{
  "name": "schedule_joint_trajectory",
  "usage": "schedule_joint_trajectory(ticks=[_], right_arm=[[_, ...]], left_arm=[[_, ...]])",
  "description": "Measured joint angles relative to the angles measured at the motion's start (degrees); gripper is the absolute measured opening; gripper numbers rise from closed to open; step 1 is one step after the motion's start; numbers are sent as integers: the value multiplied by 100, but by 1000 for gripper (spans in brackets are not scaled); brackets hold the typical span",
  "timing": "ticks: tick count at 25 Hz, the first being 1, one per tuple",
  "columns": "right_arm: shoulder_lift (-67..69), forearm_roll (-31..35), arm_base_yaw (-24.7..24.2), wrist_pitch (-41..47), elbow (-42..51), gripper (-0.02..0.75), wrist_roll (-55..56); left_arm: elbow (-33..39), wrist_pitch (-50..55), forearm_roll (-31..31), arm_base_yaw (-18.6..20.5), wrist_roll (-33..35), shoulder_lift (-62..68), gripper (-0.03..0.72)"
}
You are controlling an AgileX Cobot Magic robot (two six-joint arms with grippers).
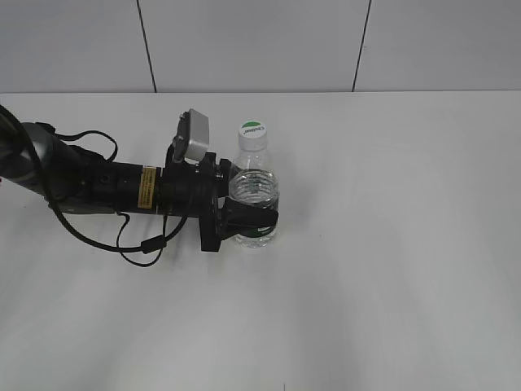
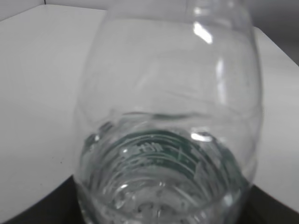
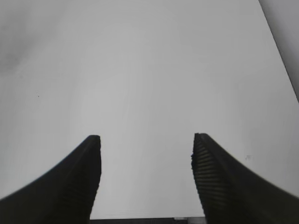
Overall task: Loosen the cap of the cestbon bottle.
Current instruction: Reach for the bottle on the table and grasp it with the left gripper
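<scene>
Exterior view: bottle point(image 1: 254, 195) stands upright on the white desk point(image 1: 391, 244), a little left of frame centre. Cap point(image 1: 253, 130) sits on the neck; its white top with a green half faces up. Clear water inside; dark green label band low on the body.

Left arm enters from the left edge, lying low and roughly horizontal across the desk. Left tool point(image 1: 244, 218) is clamped on the bottle's lower body at label height, one black finger point(image 1: 248, 218) crossing the front of the bottle. A grey camera block sits on the wrist, just left of the cap. Black cable point(image 1: 122, 236) loops on the desk below the arm.

Left wrist view: bottle point(image 2: 168, 130) fills the frame, very close, partly blurred; green label seen through the water in the lower centre.

Right wrist view: right tool point(image 3: 145, 177) spread wide, both ribbed fingers point(image 3: 79, 182) in the lower frame, only bare desk point(image 3: 140, 70) between them. Right arm is outside the exterior view.
</scene>
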Motion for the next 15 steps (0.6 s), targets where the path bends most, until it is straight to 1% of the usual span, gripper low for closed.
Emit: schedule_joint_trajectory(ticks=[2,5,12,15], right_arm=[[571,7,0,-69,-141,471,-42],[1337,65,0,-106,-453,471,-452],[3278,601,0,-46,-1436,471,-1261],[3982,866,0,307,-1917,471,-1519]], left_arm=[[0,0,5,0,0,0,408],[0,0,5,0,0,0,408],[0,-6,16,0,0,0,408],[0,-18,34,0,0,0,408]])
